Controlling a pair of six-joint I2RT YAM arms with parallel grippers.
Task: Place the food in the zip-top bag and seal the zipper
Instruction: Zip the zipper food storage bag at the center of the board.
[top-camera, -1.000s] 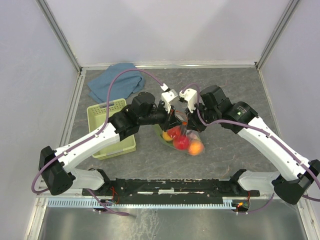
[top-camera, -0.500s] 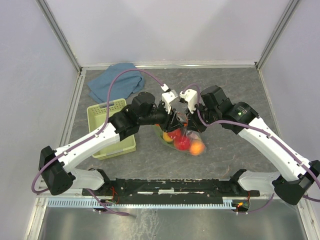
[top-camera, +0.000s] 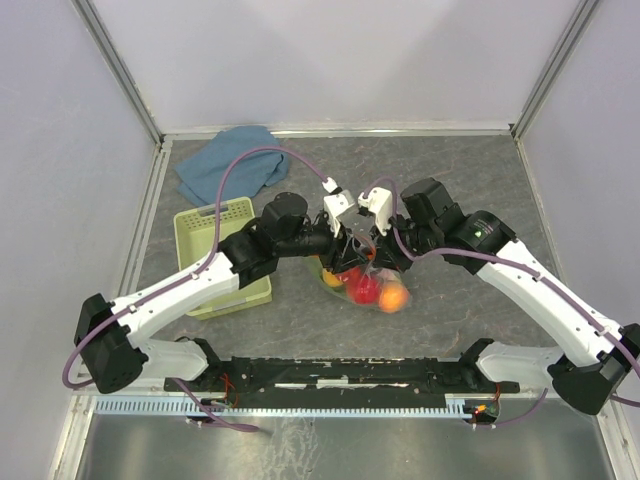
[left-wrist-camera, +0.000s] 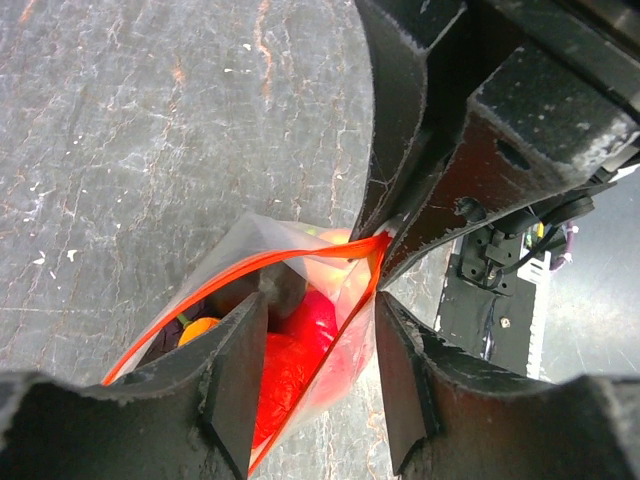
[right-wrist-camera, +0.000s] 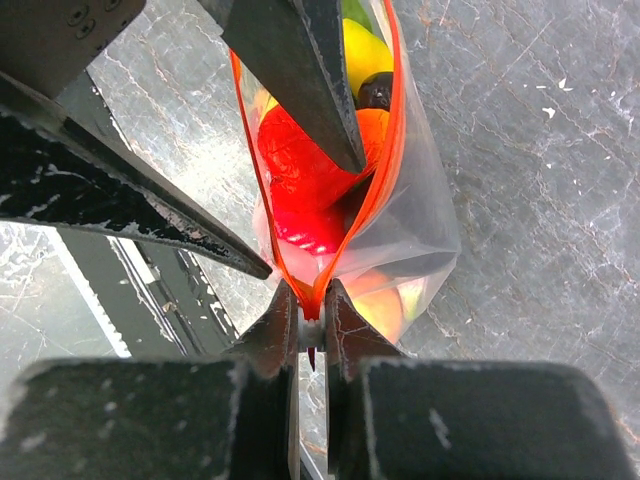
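Clear zip-top bag (top-camera: 368, 280) at the middle of the table (top-camera: 470, 170), loaded with food (right-wrist-camera: 300, 170), zipper (left-wrist-camera: 250, 265) gaping wide. Clamped tight on the zipper's end: right gripper (right-wrist-camera: 310, 295). Jaws of left gripper (left-wrist-camera: 318, 310) apart, straddling the strip. Danger ahead: pinching one lip only, or tugging sideways and tipping food out.

No words, numbers, labels or signs can be read in any of the views.
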